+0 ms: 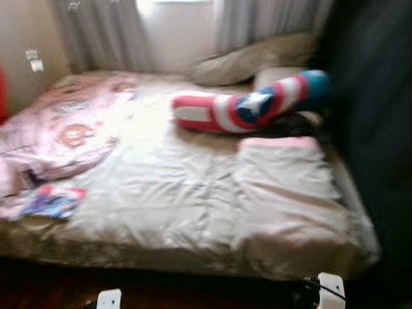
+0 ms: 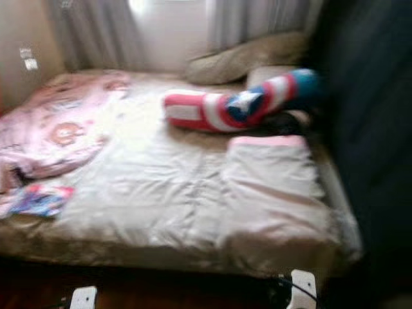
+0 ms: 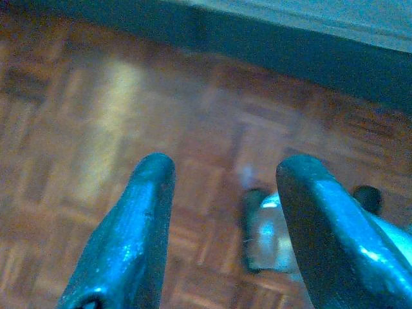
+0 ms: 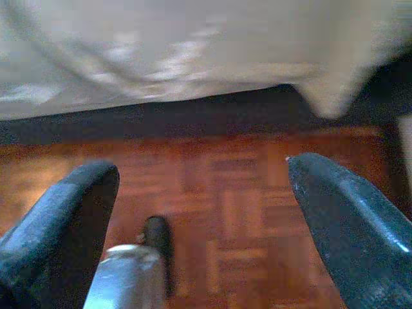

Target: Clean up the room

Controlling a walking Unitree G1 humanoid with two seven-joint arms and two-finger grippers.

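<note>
Left eye view: rumpled beige bed (image 1: 193, 206) w/ red-white-blue shield-print bolster pillow (image 1: 248, 108); left gripper (image 3: 222, 225) & right gripper (image 4: 203, 212) wide apart over brown parquet floor (image 3: 96, 129).

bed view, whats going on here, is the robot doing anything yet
Nothing is being handled. The robot stands beside an unmade bed with a crumpled pink blanket, a star-striped bolster and a small colourful item lying on it. The left gripper and right gripper hang open and empty over the parquet floor.

curtains (image 1: 103, 32), wall socket (image 1: 33, 60), parquet floor (image 4: 238, 212)
</note>
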